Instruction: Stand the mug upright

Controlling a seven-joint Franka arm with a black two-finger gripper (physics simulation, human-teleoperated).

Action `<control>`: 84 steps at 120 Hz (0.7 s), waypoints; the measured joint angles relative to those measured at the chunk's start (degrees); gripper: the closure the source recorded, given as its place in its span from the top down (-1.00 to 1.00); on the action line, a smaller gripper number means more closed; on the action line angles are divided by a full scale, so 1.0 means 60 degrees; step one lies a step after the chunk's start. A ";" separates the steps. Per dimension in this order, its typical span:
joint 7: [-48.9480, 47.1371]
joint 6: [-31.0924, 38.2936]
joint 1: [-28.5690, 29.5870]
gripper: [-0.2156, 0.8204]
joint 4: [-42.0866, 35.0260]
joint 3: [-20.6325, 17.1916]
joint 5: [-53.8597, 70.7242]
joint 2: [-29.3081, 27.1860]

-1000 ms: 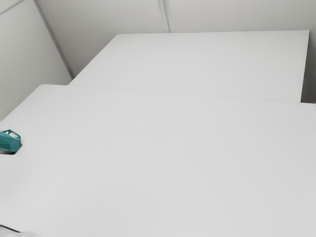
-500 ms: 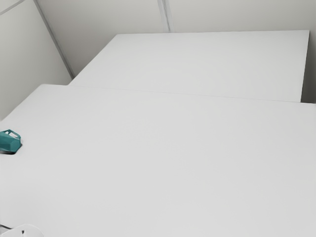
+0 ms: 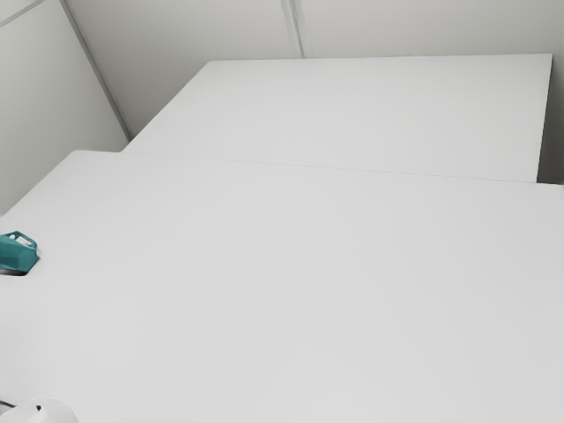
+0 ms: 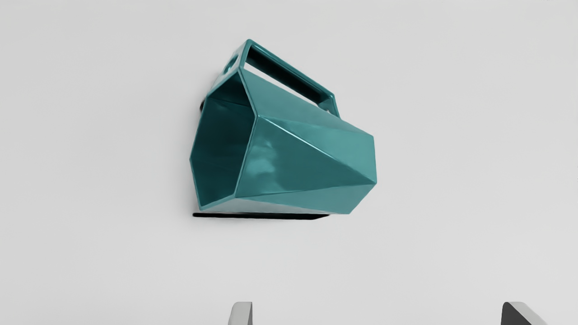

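Since the earlier frames, our arm [image 3: 40, 412] has shifted a little at the near left corner of the exterior view: its white, rounded part now reaches slightly higher there than half a second ago, and the small dark mark on it has moved up with it. A second ago that part was fainter and lower, with a longer dark line beside it. The teal mug [image 3: 18, 256] has stayed where it was, at the exterior view's left edge, partly cut off by it, on the white table [image 3: 264, 291].

In the wrist view our gripper [image 4: 380, 312] has its two fingers spread wide, with a broad gap between the tips. We are holding nothing, and neither finger touches the mug, which lies ahead of the fingertips and apart from them. It sits off centre, toward the finger on the side its mouth [image 4: 221, 149] faces; its base points toward the other finger's side.

The mug is not upright: it lies on its side on the table, its angular body tapering from the open mouth to the base. The handle [image 4: 292, 67] is on the side away from our fingertips, and a dark shadow [image 4: 262, 216] runs along the side nearest them.
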 joint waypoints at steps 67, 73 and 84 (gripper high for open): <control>0.1684 0.0194 0.0177 0.58 0.1258 -0.0223 -0.2536 0.1882; 0.1770 0.0209 0.0187 0.58 0.1268 -0.0225 -0.2705 0.1957; 0.1909 0.0234 0.0192 0.58 0.1289 -0.0226 -0.2976 0.2114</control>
